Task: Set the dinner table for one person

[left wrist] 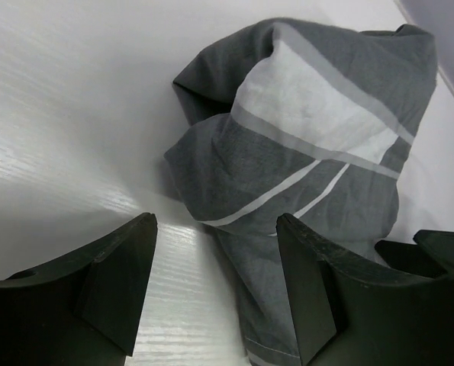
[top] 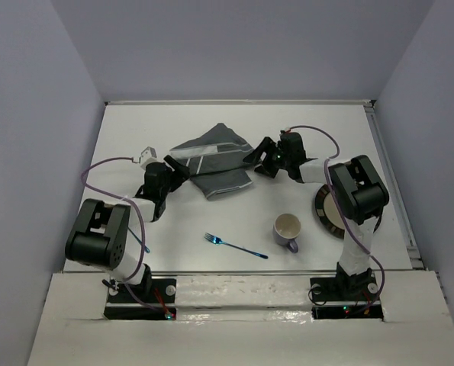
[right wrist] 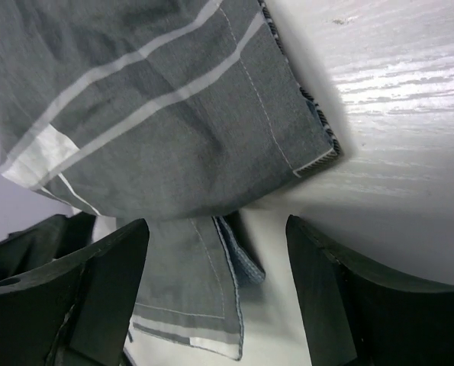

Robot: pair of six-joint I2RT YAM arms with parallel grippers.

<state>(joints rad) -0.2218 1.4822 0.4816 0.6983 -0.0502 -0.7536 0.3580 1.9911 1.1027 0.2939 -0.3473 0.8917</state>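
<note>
Grey striped cloth placemat (top: 215,160) crumpled; left gripper (left wrist: 215,225) and right gripper (right wrist: 217,225) both open, empty. Suggest pinching opposite corners, pulling flat.

Bright even light; soft shadows, wrist-cam glare.

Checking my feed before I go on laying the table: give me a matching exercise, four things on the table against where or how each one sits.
Things:
1. placemat
2. fork
3. mug
4. plate

Place or state:
A. upright, just left of the plate
B. crumpled, not spread flat
C. partly hidden under the right arm
D. lying flat, left of the mug

Pairs: 1-B, 2-D, 3-A, 4-C.
</note>
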